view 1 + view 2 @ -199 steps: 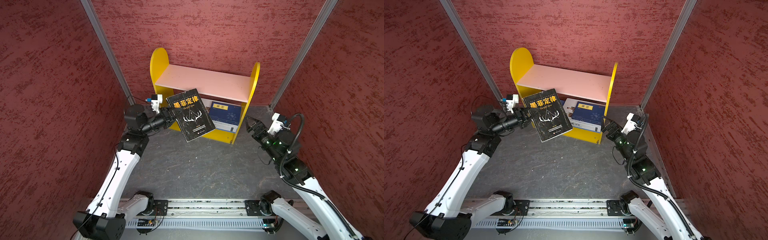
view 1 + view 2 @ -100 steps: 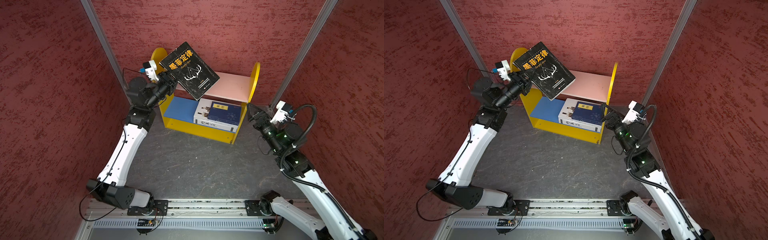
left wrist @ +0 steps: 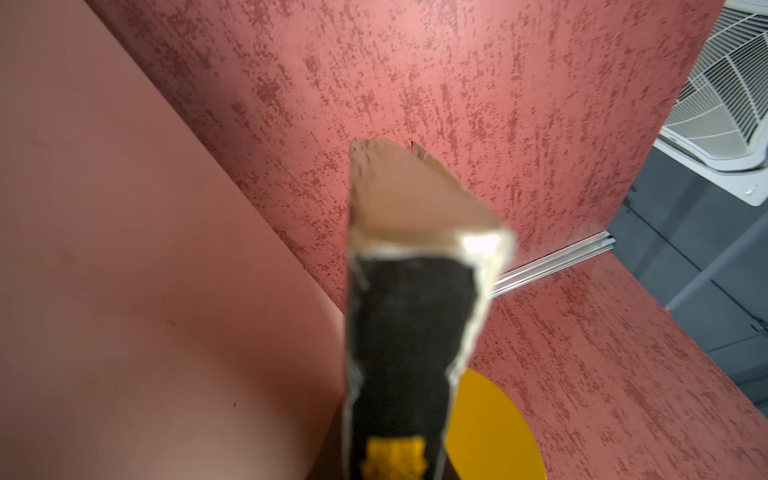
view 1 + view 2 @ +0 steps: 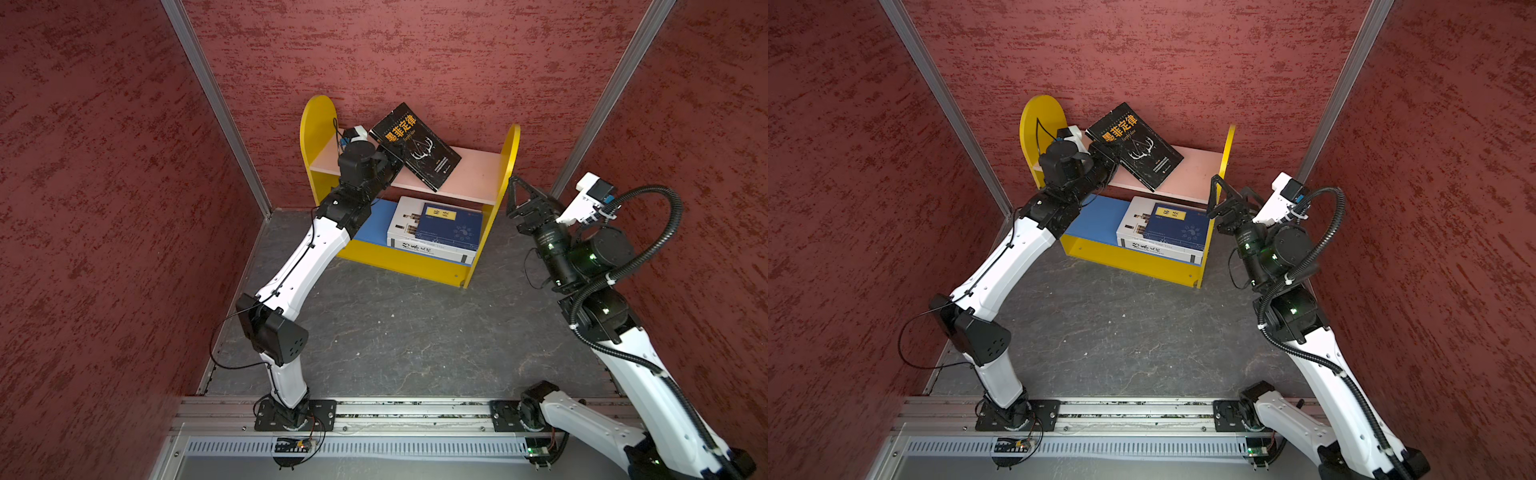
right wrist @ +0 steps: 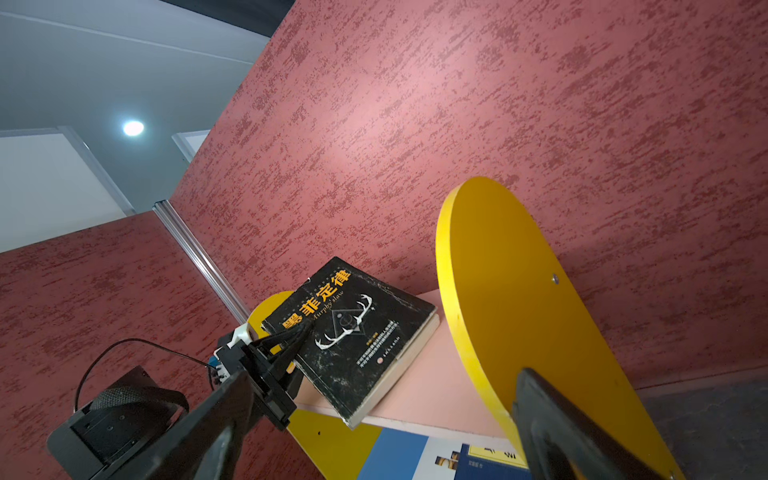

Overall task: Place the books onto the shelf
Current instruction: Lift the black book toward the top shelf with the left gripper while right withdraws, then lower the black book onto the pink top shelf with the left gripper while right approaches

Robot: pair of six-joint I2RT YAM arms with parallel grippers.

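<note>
A black book (image 4: 419, 147) with orange characters is tilted over the shelf's pale pink upper board (image 4: 473, 174), one corner past the board's front edge. My left gripper (image 4: 390, 151) is shut on the book's left edge; in the right wrist view its fingers (image 5: 297, 338) clamp the black book (image 5: 357, 332). The left wrist view shows the book edge-on. On the blue lower board (image 4: 374, 220) a navy book (image 4: 451, 224) lies on a white book (image 4: 403, 224). My right gripper (image 4: 515, 189) hangs open and empty beside the shelf's right yellow panel (image 4: 509, 153).
Red textured walls close in the back and both sides. The shelf (image 4: 1042, 124) stands against the back wall on a dark grey floor (image 4: 395, 332). The arms' base rail (image 4: 395, 409) runs along the front edge.
My left arm has lifted the black book from in front of the shelf and brought it down over the pink board. The right gripper has risen beside the right panel.
</note>
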